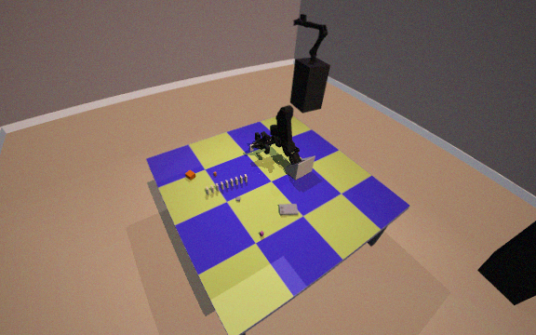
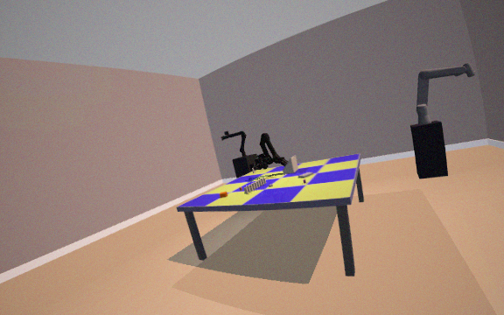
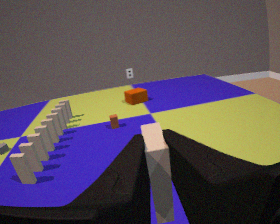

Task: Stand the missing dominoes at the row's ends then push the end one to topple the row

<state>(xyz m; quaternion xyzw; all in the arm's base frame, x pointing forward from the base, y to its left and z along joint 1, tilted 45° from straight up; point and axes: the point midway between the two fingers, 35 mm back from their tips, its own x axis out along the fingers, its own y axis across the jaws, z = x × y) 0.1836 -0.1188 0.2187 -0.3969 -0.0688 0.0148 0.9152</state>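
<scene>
Bare test room: checkered table [image 2: 322,192], camera pedestals [image 2: 429,149].

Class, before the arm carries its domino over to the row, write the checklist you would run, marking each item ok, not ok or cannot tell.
1. Gripper shut on a domino: ok.
2. Held domino upright between the fingers: ok.
3. Standing row undisturbed, all upright: ok.
4. Gripper well apart from the row: ok.
5. Orange block and small brown piece off the row's line: ok.
6. Exact spacing for the new domino: cannot tell.
</scene>
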